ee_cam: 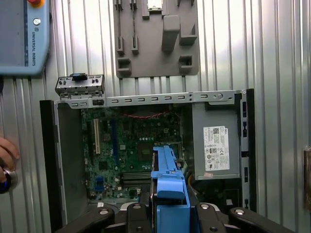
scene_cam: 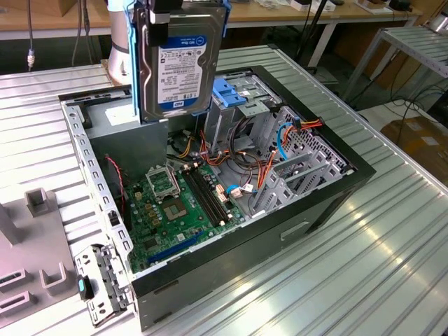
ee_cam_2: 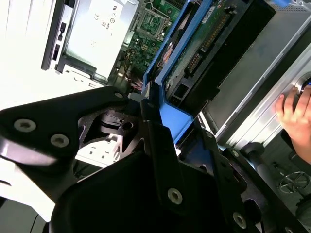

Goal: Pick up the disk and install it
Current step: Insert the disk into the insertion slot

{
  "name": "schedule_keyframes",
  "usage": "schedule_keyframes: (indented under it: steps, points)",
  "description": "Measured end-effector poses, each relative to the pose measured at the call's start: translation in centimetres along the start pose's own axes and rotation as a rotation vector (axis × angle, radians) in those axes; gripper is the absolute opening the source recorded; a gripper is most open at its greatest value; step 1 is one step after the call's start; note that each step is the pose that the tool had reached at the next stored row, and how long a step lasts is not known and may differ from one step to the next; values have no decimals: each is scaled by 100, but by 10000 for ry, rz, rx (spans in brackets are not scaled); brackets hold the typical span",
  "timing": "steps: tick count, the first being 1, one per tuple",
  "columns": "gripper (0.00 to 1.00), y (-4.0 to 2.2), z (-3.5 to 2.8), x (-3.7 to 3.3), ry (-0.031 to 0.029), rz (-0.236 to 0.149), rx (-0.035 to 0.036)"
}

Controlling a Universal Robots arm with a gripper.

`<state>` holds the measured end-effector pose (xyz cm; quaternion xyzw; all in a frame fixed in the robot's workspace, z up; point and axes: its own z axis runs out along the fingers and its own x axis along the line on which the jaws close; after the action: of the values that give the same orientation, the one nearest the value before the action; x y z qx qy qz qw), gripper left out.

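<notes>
The disk (scene_cam: pixel 178 63) hangs upright above the back of the open computer case (scene_cam: pixel 329 196), its white-and-blue label facing the exterior camera and blue carrier rails along its edges. My gripper (scene_cam: pixel 172 12) is shut on its top end. In the second wrist view my gripper (ee_cam_2: pixel 158 119) clamps the blue rail, and the disk's (ee_cam_2: pixel 204 41) circuit-board side shows beyond it. In the first wrist view the disk (ee_cam: pixel 167 179) appears edge-on, held by my gripper (ee_cam: pixel 167 213) over the motherboard (ee_cam: pixel 126 145). The metal drive cage with its blue latch piece (scene_cam: pixel 231 94) stands just to the exterior view's right of the disk.
The grey power-supply box (ee_cam: pixel 216 148) with a white sticker fills one corner of the case. Cables (scene_cam: pixel 245 168) cross the motherboard (scene_cam: pixel 178 210). A grey fixture plate (ee_cam: pixel 155 39) lies outside the case. A person's hand (ee_cam_2: pixel 294 111) rests nearby, and a pendant (ee_cam: pixel 22 36) lies on the table.
</notes>
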<state>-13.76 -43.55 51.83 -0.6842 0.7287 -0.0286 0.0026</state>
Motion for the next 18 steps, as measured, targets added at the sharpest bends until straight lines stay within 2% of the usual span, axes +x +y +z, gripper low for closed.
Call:
schedule_keyframes:
  steps: [7,14,18]
  points:
    - [37,-27,5,42,1,0,-1]
    - [37,-40,15,171,2,0,-1]
    - [37,-45,18,216,2,0,-1]
